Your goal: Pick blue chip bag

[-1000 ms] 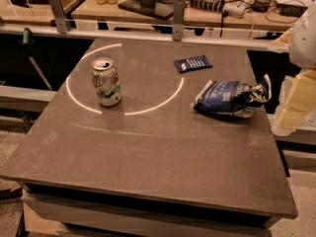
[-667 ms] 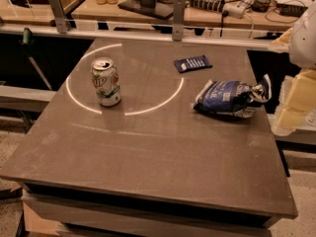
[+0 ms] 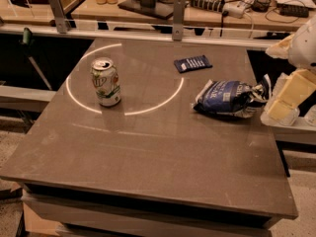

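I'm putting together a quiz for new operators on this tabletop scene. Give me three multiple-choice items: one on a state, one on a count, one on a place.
1. The soda can is: A) upright B) on its side C) upside down.
2. Things on the table: A) two B) three C) five.
3. The end effector is: A) above the can B) at the table's right edge, beside the blue chip bag C) over the dark-blue packet.

Answers: A, its opened top faces up; B, only the can, packet and bag lie there; B, it sits just right of the bag's crinkled end.
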### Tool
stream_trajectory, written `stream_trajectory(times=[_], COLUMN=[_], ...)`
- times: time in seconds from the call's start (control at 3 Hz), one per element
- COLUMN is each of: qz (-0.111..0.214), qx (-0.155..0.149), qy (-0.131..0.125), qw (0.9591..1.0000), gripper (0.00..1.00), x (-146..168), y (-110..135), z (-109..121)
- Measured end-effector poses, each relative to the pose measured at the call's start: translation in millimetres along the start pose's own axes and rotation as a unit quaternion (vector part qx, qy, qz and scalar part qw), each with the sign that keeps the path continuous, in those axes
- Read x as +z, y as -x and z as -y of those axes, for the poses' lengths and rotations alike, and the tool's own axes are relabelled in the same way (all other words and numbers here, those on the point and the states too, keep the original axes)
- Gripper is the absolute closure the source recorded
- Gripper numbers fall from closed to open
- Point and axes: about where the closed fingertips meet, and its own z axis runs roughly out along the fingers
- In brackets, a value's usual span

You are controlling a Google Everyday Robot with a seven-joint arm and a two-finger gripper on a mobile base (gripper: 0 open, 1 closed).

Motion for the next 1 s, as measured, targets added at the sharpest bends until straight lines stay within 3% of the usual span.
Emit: stream_trajectory(times=[0.33, 0.67, 1.0], qz=[0.044, 0.055, 0.056], qx=[-0.002, -0.024, -0.046], qy=[0.02, 0.045, 0.07], qw=[0.9988, 0.9972, 0.9949], gripper=[0.0, 0.0, 0.15], x=[40.4, 81.5, 111.3], y=[3.7, 12.3, 14.1], z=[24.9, 42.0, 48.7])
